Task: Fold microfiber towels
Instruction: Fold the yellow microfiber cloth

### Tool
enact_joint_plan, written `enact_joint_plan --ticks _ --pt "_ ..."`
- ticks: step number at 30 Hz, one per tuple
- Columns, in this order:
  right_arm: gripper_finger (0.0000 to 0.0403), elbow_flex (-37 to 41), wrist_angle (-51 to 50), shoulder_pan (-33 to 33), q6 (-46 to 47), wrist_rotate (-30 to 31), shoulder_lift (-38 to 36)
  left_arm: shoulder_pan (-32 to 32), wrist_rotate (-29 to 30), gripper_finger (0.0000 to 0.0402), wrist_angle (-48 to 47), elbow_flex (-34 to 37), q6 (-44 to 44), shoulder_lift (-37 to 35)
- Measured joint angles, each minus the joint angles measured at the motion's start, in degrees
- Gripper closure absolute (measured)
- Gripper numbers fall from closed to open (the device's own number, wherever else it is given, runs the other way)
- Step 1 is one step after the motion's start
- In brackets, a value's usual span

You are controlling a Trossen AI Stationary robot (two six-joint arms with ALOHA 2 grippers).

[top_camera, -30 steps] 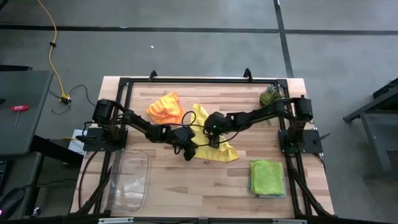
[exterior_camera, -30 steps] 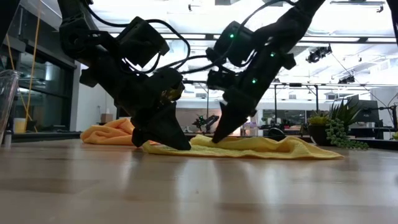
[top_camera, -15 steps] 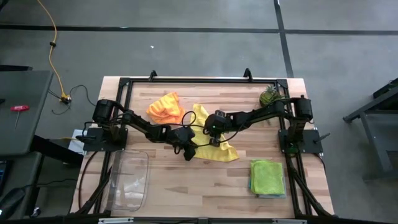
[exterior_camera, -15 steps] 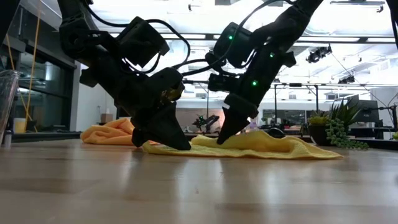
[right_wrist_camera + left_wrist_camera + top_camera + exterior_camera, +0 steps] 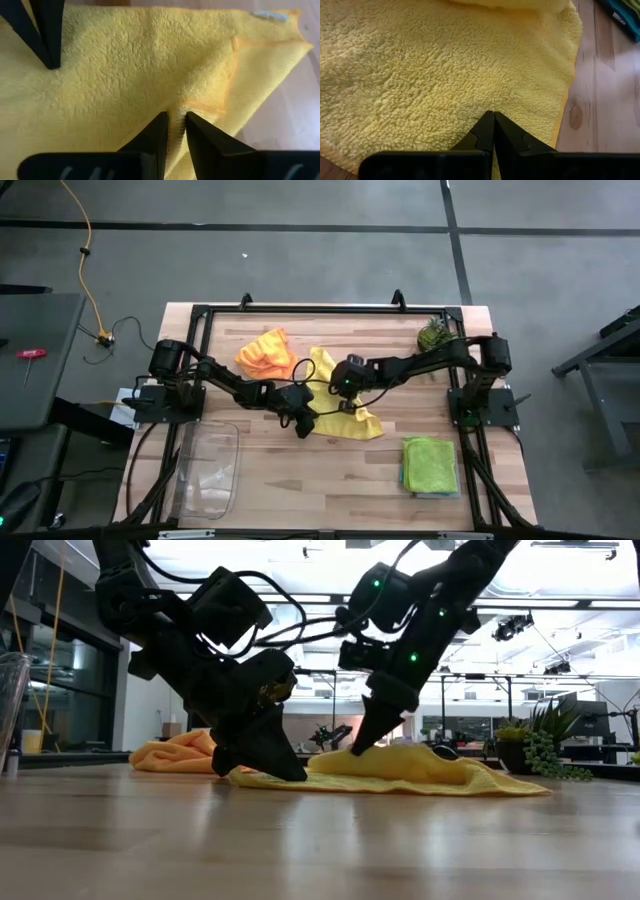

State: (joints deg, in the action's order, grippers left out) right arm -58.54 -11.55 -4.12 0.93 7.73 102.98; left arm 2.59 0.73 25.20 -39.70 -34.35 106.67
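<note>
A yellow towel point(image 5: 341, 402) lies rumpled mid-table. The left gripper point(image 5: 493, 126), fingers pressed together, pins its near edge to the wood. The right gripper point(image 5: 174, 123) pinches a raised fold of the same towel. It looks like the towel is still being spread out for folding; next, the pinched part likely needs drawing away from the pinned side. Towels in sight: one yellow, one orange point(image 5: 263, 352) bunched behind, and a folded stack point(image 5: 430, 465), lime green on top.
</note>
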Motion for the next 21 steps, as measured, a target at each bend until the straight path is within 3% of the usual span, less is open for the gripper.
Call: enact_joint_plan --ticks 16,21 --pt "0.0343 0.0 -6.83 -3.58 -2.58 0.89 -4.21 0.0 0.12 0.0402 0.1 0.0 0.02 0.0" --pt "0.0343 0.0 -11.47 -5.71 -3.94 3.73 -4.39 0.0 0.13 0.0402 0.05 0.0 0.02 0.0"
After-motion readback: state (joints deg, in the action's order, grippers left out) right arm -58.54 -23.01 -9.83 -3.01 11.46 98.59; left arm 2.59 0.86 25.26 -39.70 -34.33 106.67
